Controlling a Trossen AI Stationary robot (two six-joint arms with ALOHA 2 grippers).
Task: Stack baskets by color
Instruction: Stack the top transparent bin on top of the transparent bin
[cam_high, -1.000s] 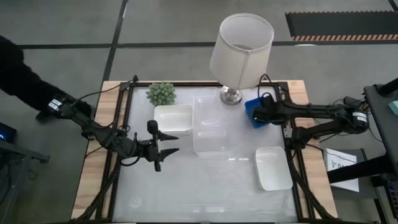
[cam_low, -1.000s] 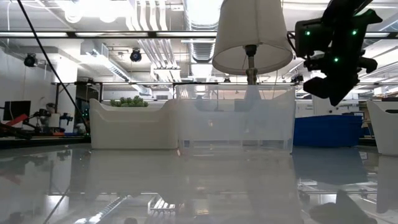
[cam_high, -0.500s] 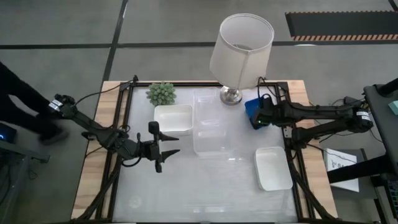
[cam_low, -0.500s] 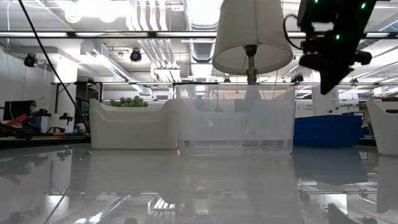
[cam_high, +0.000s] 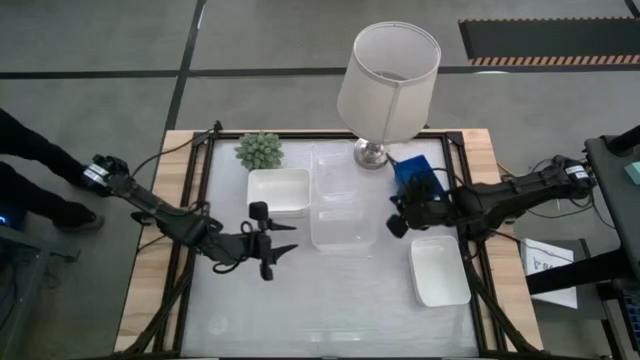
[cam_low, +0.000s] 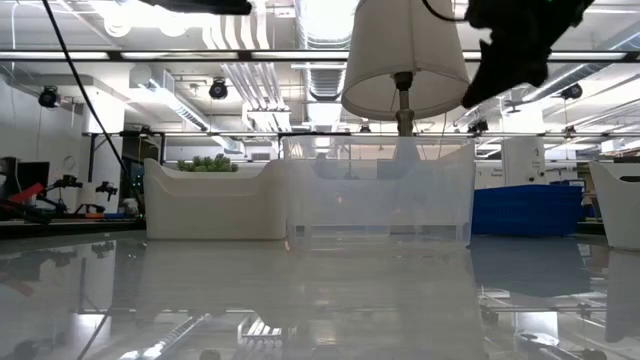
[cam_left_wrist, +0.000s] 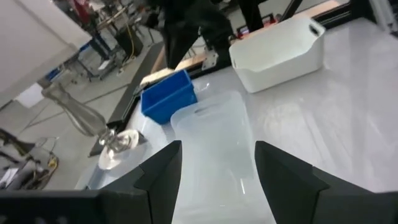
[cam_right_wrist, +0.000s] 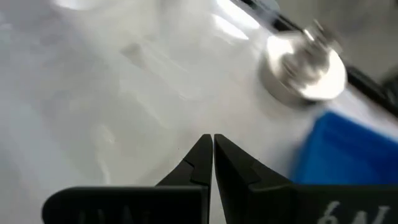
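Overhead, the white bench (cam_high: 330, 300) fills the frame between wooden side rails, with two dark arms reaching in from either side. A white-shaded lamp (cam_high: 388, 70) stands at the far edge, its metal base (cam_high: 371, 153) just left of a blue basket (cam_high: 412, 171). A clear basket (cam_high: 343, 208) sits at the middle of the bench, with another clear one showing at its far end toward the lamp. Touching its left side lies a white basket (cam_high: 279, 190); a second white basket (cam_high: 439, 270) rests well apart at the near right. A small green plant (cam_high: 260, 150) sits at the far left, just beyond the first white basket. The left end effector (cam_high: 279, 252) hovers to the near left of the clear basket, its fingers about half open and holding nothing. The right end effector (cam_high: 394, 215) hangs at the clear basket's right edge, near side of the blue basket, its fingers (cam_right_wrist: 200, 158) pressed together and empty. A person's dark-clad legs (cam_high: 35, 165) show on the floor at far left.
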